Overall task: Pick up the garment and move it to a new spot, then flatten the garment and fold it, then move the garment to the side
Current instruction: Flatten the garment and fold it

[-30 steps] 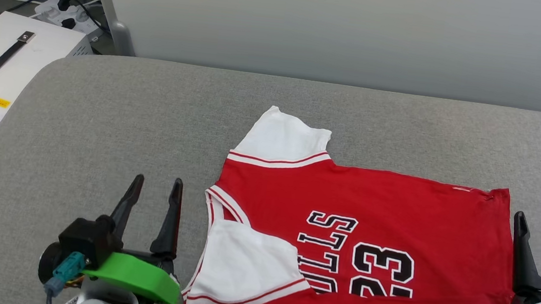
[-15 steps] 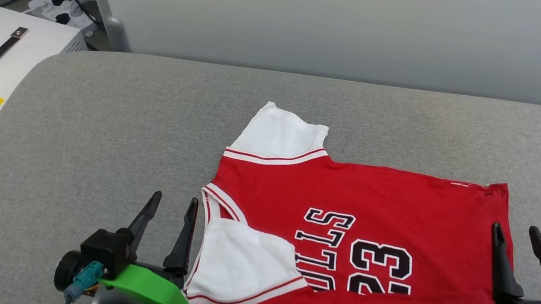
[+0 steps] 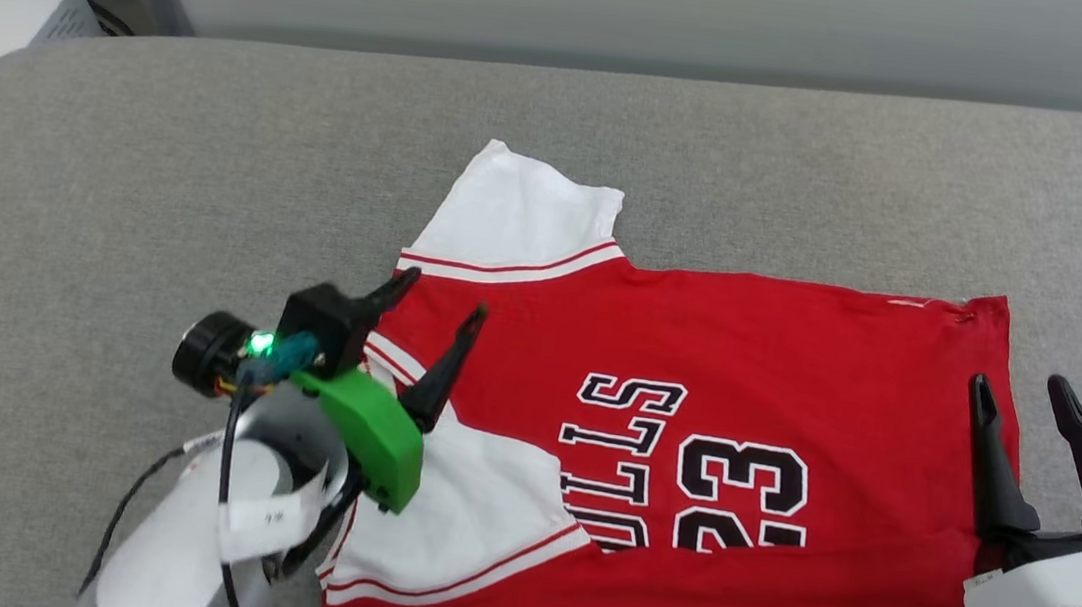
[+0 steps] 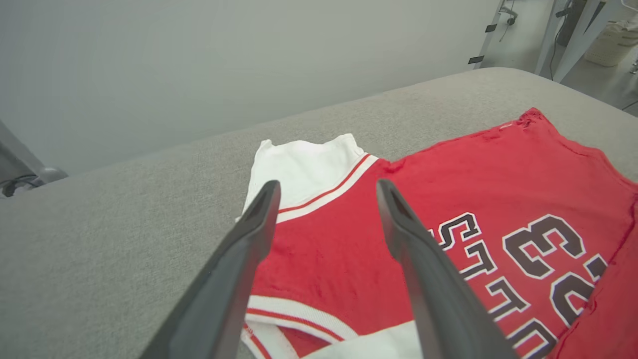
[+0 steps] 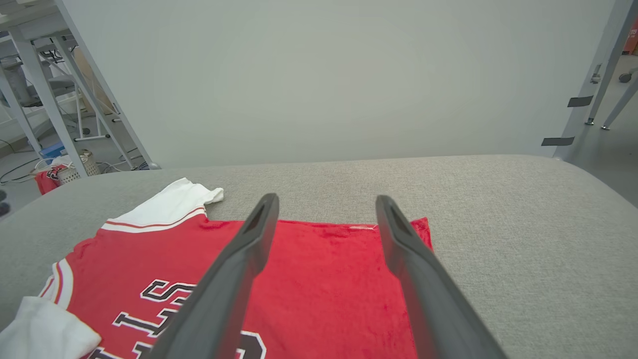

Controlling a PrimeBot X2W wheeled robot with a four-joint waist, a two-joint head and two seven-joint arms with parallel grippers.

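The garment (image 3: 775,368) is soft, matt knit cloth with a slightly fuzzy nap, and its black-white print looks smoother. The grey tabletop (image 3: 165,153) wears coarse, matt woven fabric. The left gripper (image 3: 443,293) and right gripper (image 3: 1017,384) have dark, matt plastic fingers. A green cover (image 3: 367,426) on the left wrist is smooth plastic with a faint sheen

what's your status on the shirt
Left gripper open over shoulder, right gripper open at hem. Shirt flat, near sleeve folded in. Nothing in the way.

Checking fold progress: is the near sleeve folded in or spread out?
Folded in: the near sleeve lies across the garment, hiding part of its print.
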